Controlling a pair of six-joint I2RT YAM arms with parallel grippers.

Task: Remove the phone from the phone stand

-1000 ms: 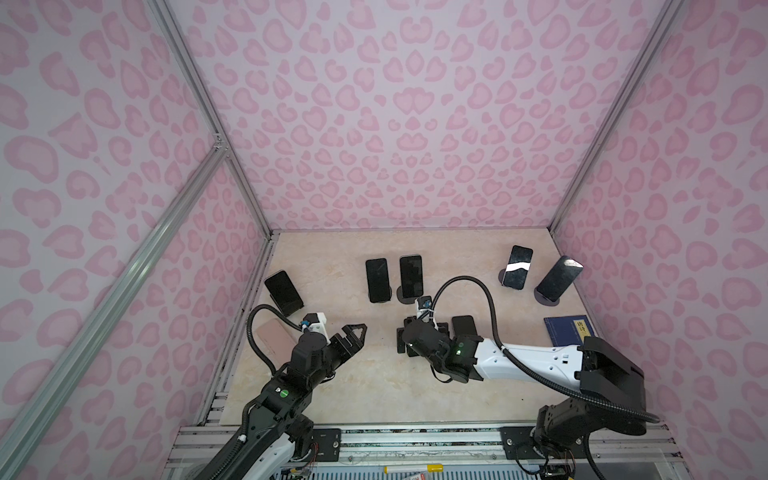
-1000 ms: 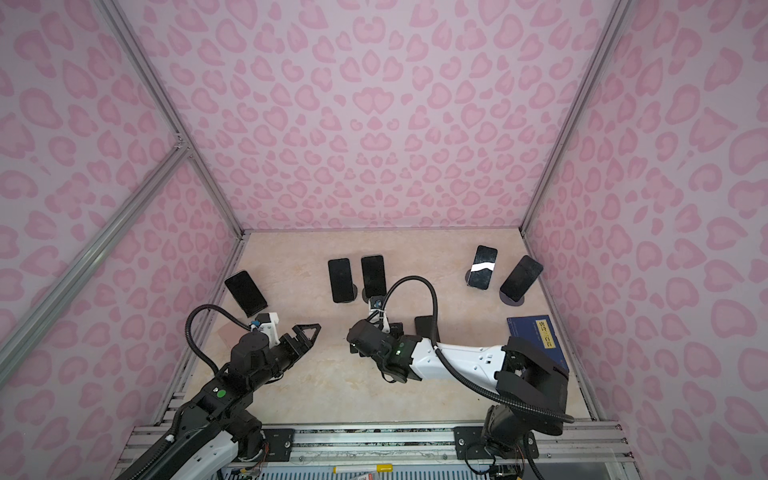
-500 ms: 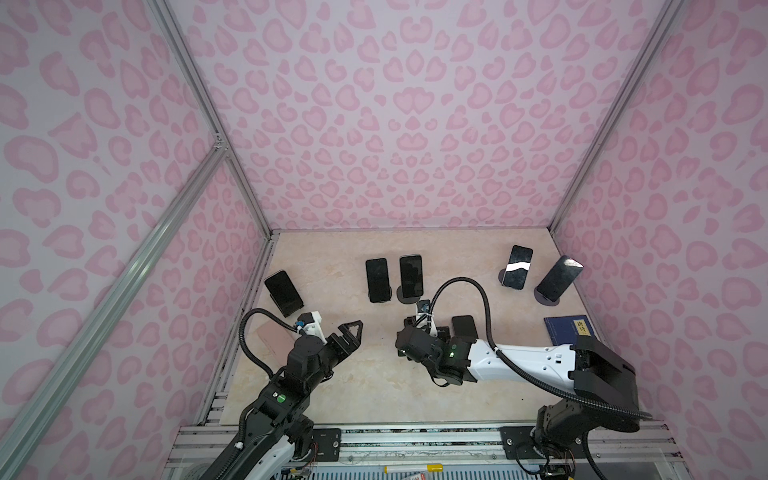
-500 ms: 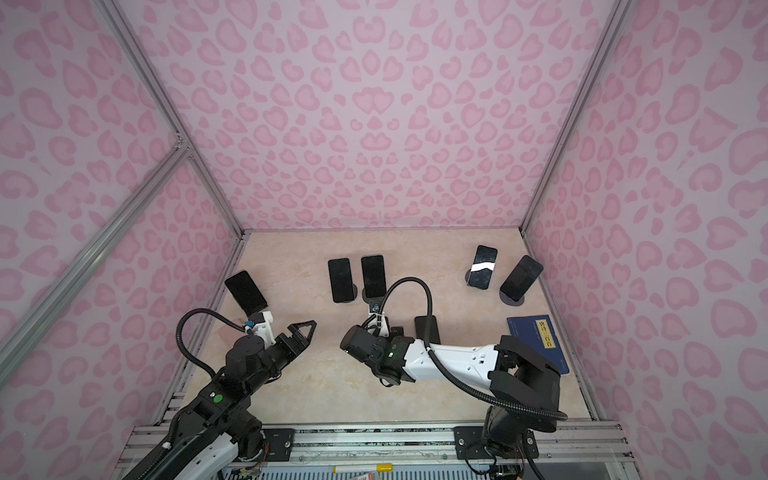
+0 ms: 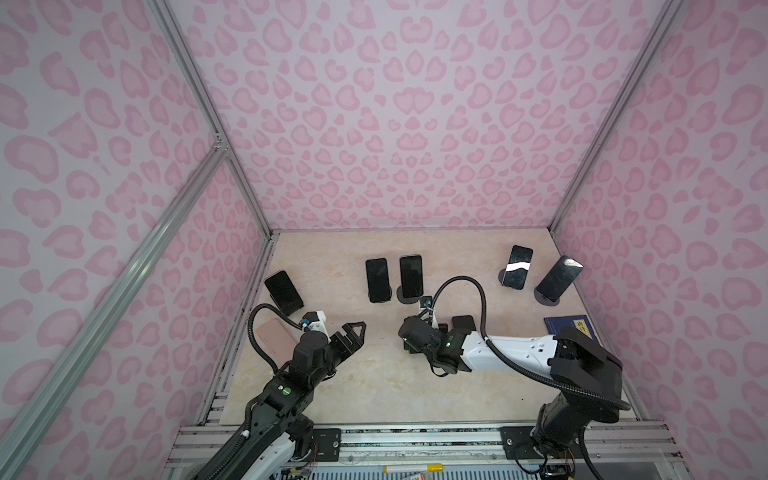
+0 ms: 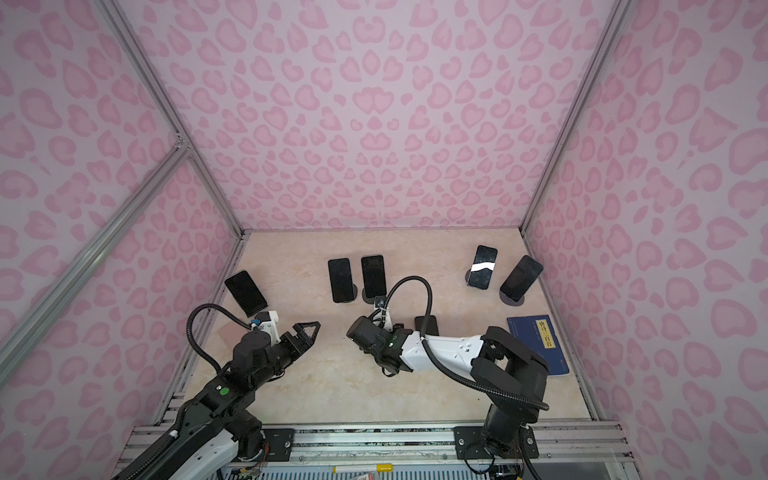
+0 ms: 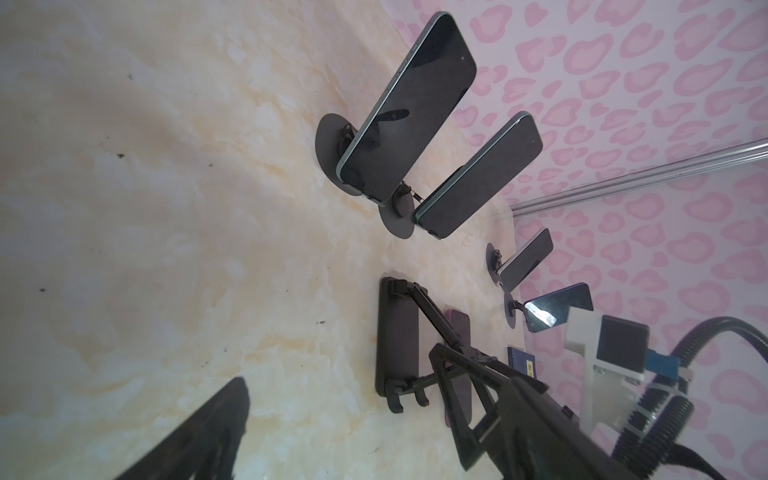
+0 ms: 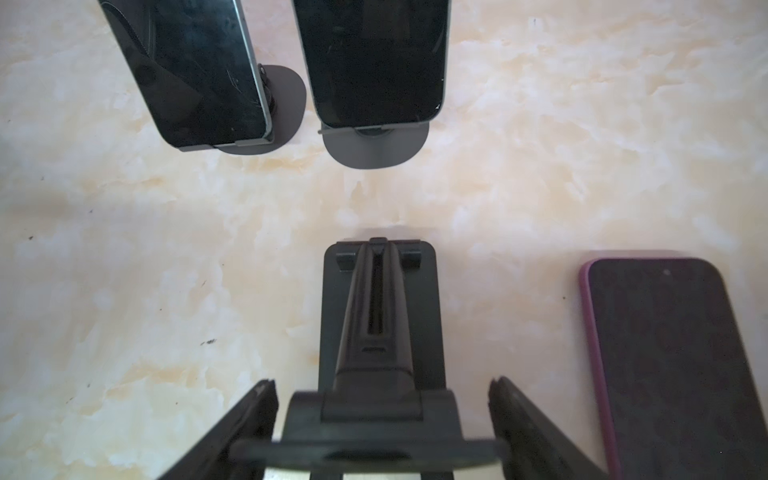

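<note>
The black folding phone stand [image 8: 380, 316] sits near the middle of the table with nothing on it. My right gripper [image 8: 380, 386] is closing on the stand's top plate, a finger at each end. The phone [image 8: 673, 357], in a purple case, lies flat and screen up on the table beside the stand, apart from it. It also shows in both top views, phone [image 5: 463, 322] [image 6: 426, 324], just behind my right wrist. My left gripper [image 5: 355, 330] hovers open and empty to the left of the stand [image 7: 397, 336].
Several dark phones lean on round-based stands along the back: two in the middle [image 5: 376, 279], two at the right [image 5: 516, 267], one by the left wall [image 5: 283, 292]. A blue book [image 5: 571, 328] lies at the right, a pink card [image 5: 275, 338] at the left.
My right gripper's jaws have begun to close from wide open around the stand's plate, and its wrist has shifted slightly left. The left arm has barely moved.
</note>
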